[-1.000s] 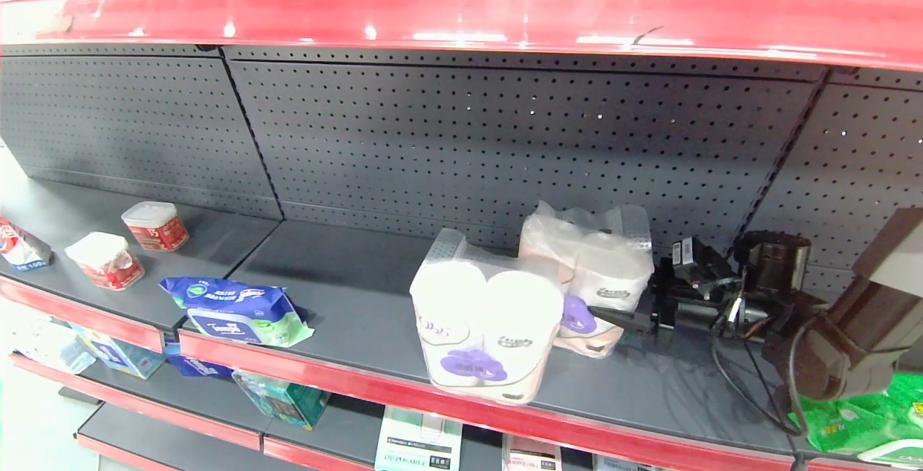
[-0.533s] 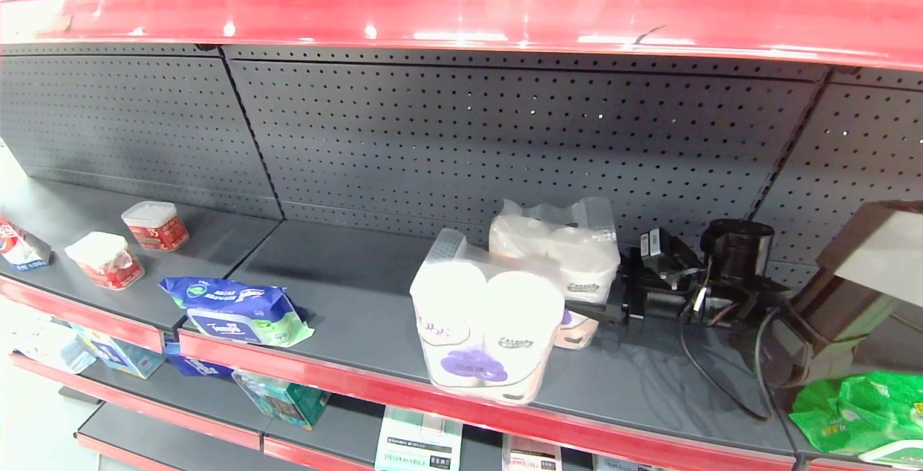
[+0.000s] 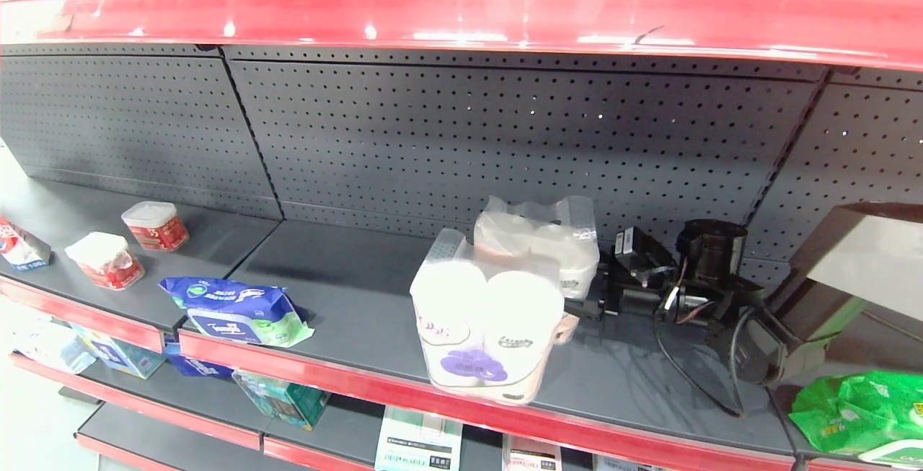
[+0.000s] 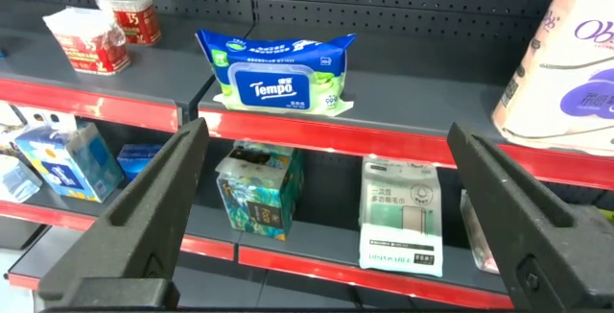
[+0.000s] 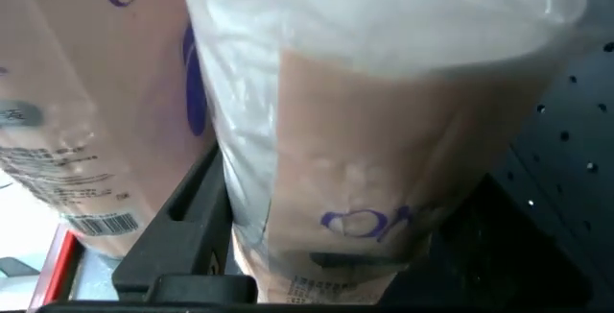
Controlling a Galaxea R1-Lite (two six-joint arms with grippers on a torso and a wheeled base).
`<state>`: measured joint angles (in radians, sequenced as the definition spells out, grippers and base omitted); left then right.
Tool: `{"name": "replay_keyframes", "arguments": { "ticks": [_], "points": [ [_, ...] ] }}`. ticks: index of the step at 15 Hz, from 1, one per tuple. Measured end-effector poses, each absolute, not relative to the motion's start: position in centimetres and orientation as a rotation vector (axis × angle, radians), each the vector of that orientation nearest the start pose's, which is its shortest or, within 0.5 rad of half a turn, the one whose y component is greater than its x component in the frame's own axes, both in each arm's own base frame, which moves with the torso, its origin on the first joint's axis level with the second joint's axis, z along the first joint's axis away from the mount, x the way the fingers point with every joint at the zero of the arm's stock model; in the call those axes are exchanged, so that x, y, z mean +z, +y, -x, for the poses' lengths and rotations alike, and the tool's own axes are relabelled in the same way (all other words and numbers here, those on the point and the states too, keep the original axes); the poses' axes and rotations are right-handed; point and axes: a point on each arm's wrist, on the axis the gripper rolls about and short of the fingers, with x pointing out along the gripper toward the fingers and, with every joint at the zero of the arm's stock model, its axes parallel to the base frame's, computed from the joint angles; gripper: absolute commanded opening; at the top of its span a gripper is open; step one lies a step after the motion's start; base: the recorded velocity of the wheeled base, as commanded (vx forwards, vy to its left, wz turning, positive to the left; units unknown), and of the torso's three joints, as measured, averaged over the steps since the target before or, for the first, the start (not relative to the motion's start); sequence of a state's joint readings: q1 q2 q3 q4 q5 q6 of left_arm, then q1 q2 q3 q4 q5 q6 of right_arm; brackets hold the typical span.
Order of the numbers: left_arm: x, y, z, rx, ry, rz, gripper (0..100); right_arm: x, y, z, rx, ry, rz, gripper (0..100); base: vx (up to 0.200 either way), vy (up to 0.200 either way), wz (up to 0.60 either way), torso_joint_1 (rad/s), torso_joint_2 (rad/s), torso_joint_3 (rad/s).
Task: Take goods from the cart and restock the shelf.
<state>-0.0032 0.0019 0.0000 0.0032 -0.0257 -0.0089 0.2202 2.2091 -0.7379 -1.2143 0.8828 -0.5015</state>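
Two clear-wrapped packs of white toilet rolls stand on the grey shelf (image 3: 346, 291). The front pack (image 3: 487, 319) sits at the red front edge. The second pack (image 3: 539, 244) stands close behind it, and my right gripper (image 3: 585, 292) is shut on its right side, with the arm coming in from the right. In the right wrist view the held pack (image 5: 384, 131) sits between the black fingers (image 5: 182, 227), with the front pack (image 5: 86, 92) beside it. My left gripper (image 4: 326, 227) hangs open and holds nothing, in front of the lower shelves.
A blue wipes pack (image 3: 238, 310) and two red tubs (image 3: 155, 226) (image 3: 104, 260) lie to the left on the shelf. A green pack (image 3: 858, 413) sits at the far right. The perforated back wall (image 3: 505, 139) closes the rear. Boxed goods (image 4: 254, 193) fill lower shelves.
My right gripper has carried the second pack leftward and deeper along the shelf, until it sits partly behind the front pack. The front pack has stayed put.
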Motion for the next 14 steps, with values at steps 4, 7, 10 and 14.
{"name": "replay_keyframes", "arguments": {
  "ticks": [4, 7, 10, 14],
  "points": [
    [7.52, -0.05, 2.27, -0.029, 0.005, 0.009, 100, 4.52, 9.10, -35.28, 1.066, 0.035, 0.356, 0, 0.000, 0.000, 0.00, 0.000, 0.00, 0.000],
    [7.52, -0.05, 2.27, -0.029, 0.006, 0.009, 100, 4.43, 8.97, -35.40, 1.024, 0.061, 0.348, 0, 0.000, 0.000, 0.00, 0.000, 0.00, 0.000],
    [7.52, -0.05, 2.27, -0.029, 0.005, 0.009, 100, 4.41, 8.92, -35.47, 0.999, 0.075, 0.341, 0, 0.000, 0.000, 0.00, 0.000, 0.00, 0.000],
    [7.52, -0.05, 2.27, -0.029, 0.005, 0.009, 100, 4.46, 9.27, -35.43, 0.988, 0.077, 0.349, 0, 0.000, 0.000, 0.00, 0.000, 0.00, 0.000]
  ]
}}
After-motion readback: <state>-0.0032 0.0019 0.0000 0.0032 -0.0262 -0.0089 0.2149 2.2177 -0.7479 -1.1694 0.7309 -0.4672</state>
